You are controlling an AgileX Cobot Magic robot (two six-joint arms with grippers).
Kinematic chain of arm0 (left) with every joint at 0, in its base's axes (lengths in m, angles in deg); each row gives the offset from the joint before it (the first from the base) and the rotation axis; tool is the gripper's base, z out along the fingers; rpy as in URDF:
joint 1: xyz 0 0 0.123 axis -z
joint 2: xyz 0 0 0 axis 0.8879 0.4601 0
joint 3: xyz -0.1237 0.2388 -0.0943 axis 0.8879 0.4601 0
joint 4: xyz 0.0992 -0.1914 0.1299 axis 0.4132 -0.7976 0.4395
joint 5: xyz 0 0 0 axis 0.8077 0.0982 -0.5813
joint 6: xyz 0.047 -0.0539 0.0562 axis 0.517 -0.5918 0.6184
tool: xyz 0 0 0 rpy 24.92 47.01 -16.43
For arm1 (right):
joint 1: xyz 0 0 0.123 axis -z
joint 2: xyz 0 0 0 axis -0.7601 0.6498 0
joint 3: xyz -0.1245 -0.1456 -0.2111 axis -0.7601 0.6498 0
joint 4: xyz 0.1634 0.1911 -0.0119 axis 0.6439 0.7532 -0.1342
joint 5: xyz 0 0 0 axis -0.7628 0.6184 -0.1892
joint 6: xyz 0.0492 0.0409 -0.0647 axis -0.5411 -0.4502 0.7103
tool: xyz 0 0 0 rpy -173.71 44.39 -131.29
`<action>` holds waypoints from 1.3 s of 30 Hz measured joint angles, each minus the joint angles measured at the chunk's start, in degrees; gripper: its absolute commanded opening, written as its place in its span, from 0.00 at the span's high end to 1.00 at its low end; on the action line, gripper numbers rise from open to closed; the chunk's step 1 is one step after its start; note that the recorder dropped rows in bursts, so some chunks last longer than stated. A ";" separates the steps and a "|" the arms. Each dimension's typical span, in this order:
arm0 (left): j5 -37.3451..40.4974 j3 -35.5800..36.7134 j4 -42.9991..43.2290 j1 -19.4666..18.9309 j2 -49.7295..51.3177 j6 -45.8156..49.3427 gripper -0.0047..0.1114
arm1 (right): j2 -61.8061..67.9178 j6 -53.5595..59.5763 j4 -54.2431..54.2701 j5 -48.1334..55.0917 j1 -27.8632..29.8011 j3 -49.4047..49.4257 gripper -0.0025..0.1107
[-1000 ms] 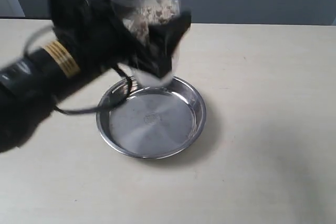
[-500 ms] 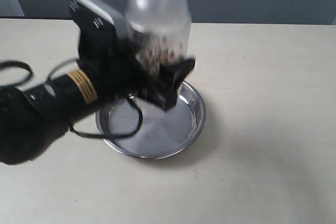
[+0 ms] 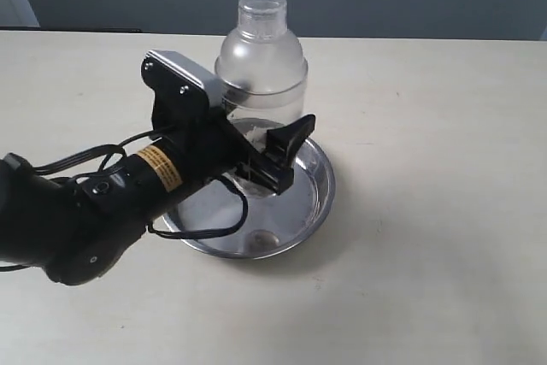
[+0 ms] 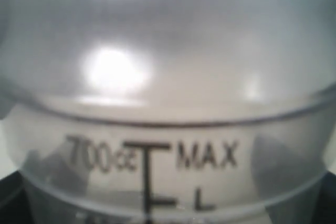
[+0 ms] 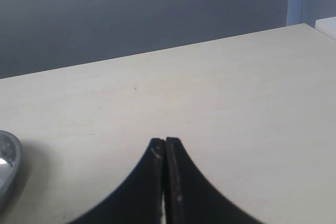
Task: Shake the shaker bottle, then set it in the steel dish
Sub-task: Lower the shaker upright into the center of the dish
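Shaker bottle (image 3: 261, 61) sinks toward steel dish (image 3: 327, 179) (table (image 3: 444, 211) all round).

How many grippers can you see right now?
2. The left gripper holds the shaker bottle upright over the steel dish; the right gripper hangs shut above the table, beside the dish.

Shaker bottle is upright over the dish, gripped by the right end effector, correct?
Not quite: the exterior view shows the left end effector gripping the bottle, not the right. The right end effector is shut on nothing, above bare table. The rest holds: the bottle is upright over the dish.
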 measured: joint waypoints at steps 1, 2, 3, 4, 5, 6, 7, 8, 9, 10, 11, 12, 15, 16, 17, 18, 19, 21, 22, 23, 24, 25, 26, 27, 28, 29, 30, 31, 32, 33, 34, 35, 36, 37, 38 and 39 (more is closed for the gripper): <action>-1.38 0.00 -0.96 0.00 0.61 0.00 0.96 | 0.00 0.00 0.00 0.00 0.00 0.00 0.98; -2.24 0.00 -2.06 0.00 1.28 0.00 0.96 | 0.00 0.00 0.00 0.00 0.00 0.00 0.98; -3.11 0.00 -2.77 0.00 2.23 0.00 0.96 | 0.00 0.00 0.00 0.00 0.00 0.00 0.98; -3.64 -0.10 -3.43 -0.24 3.81 0.00 0.96 | 0.00 0.00 0.00 0.00 0.00 0.00 0.98; -3.69 -0.20 -3.87 -0.27 5.50 0.00 0.96 | 0.00 0.00 0.00 0.00 0.00 0.00 0.98; -3.69 -0.32 -3.98 -0.27 6.71 -0.39 0.96 | 0.00 0.00 0.00 0.00 0.00 0.00 0.98; -3.69 -0.32 -4.09 -0.27 7.78 -0.90 0.96 | 0.00 0.00 0.00 0.00 0.00 0.00 0.98; -3.69 -0.32 -4.22 -0.27 8.67 -1.35 0.96 | 0.00 0.00 0.00 0.00 0.00 0.00 0.98; -3.69 -0.32 -4.22 -0.27 9.37 -1.73 0.96 | 0.00 0.00 0.00 0.00 0.00 0.00 0.98; -3.56 -0.43 -4.22 -0.27 9.84 -2.07 0.96 | 0.00 0.00 0.00 0.00 0.00 0.00 0.98; -3.45 -0.55 -4.33 -0.27 9.97 -2.17 0.96 | 0.00 0.00 0.00 0.00 0.00 0.00 0.98; -3.36 -0.68 -4.33 -0.27 10.06 -2.34 0.96 | 0.00 0.00 0.00 0.00 0.00 0.00 0.98; -3.36 -1.39 -4.43 -0.75 10.06 -2.56 0.96 | 0.00 0.00 0.00 0.00 0.00 0.00 0.98; -3.20 -1.43 -4.32 -1.05 10.06 -2.56 0.96 | 0.00 0.00 0.00 0.00 0.00 0.00 0.98; -2.99 -1.51 -4.32 -1.71 10.06 -2.66 0.96 | 0.00 0.00 0.00 0.00 0.00 0.00 0.98; -2.72 -1.65 -4.32 -2.36 10.06 -2.84 0.96 | 0.00 0.00 0.00 0.00 0.00 0.00 0.98; -2.12 -1.65 -4.32 -3.06 10.06 -3.31 0.96 | 0.00 0.00 0.00 0.00 0.00 0.00 0.98; -0.54 -1.65 -3.83 -4.37 10.06 -4.17 0.96 | 0.00 0.00 0.00 0.00 0.00 0.00 0.98; 0.26 -1.65 -3.69 -4.76 10.06 -4.33 0.96 | 0.00 0.00 0.00 0.00 0.00 0.00 0.98; 0.57 -1.65 -3.42 -4.97 10.06 -4.74 0.96 | 0.00 0.00 0.00 0.00 0.00 0.00 0.98; 0.81 -1.65 -3.30 -5.40 10.06 -5.17 0.96 | 0.00 0.00 0.00 0.00 0.00 0.00 0.98; 0.90 -1.65 -3.16 -5.66 10.06 -5.53 0.96 | 0.00 0.00 0.00 0.00 0.00 0.00 0.98; 0.90 -1.65 -3.04 -5.65 10.06 -5.71 0.96 | 0.00 0.00 0.00 0.00 0.00 0.00 0.98; 0.90 -1.65 -2.91 -5.77 10.06 -5.99 0.96 | 0.00 0.00 0.00 0.00 0.00 0.00 0.98; 0.90 -1.65 -2.78 -5.87 10.06 -6.27 0.96 | 0.00 0.00 0.00 0.00 0.00 0.00 0.98; 0.93 -1.65 -2.66 -6.01 10.06 -6.26 0.96 | 0.00 0.00 0.00 0.00 0.00 0.00 0.98; 1.03 -1.65 -2.41 -6.01 10.06 -6.37 0.96 | 0.00 0.00 0.00 0.00 0.00 0.00 0.98; 1.85 -1.65 -2.17 -6.01 10.06 -6.49 0.96 | 0.00 0.00 0.00 0.00 0.00 0.00 0.98; 2.62 -1.65 -1.95 -6.01 10.06 -6.49 0.96 | 0.00 0.00 0.00 0.00 0.00 0.00 0.98; 3.16 -1.65 -1.70 -6.01 10.06 -6.61 0.96 | 0.00 0.00 0.00 0.00 0.00 0.00 0.98; 3.27 -1.65 -1.23 -6.01 10.06 -6.61 0.96 | 0.00 0.00 0.00 0.00 0.00 0.00 0.98; 3.37 -1.65 -0.83 -6.01 10.06 -6.61 0.96 | 0.00 0.00 0.00 0.00 0.00 0.00 0.98; 3.48 -1.65 -0.27 -6.01 10.06 -6.61 0.96 | 0.00 0.00 0.00 0.00 0.00 0.00 0.98; 3.49 -1.65 0.17 -6.01 10.06 -6.61 0.96 | 0.00 0.00 0.00 0.00 0.00 0.00 0.98; 3.59 -1.65 0.81 -6.01 10.06 -6.61 0.96 | 0.00 0.00 0.00 0.00 0.00 0.00 0.98; 3.59 -1.65 1.18 -6.01 10.06 -6.61 0.96 | 0.00 0.00 0.00 0.00 0.00 0.00 0.98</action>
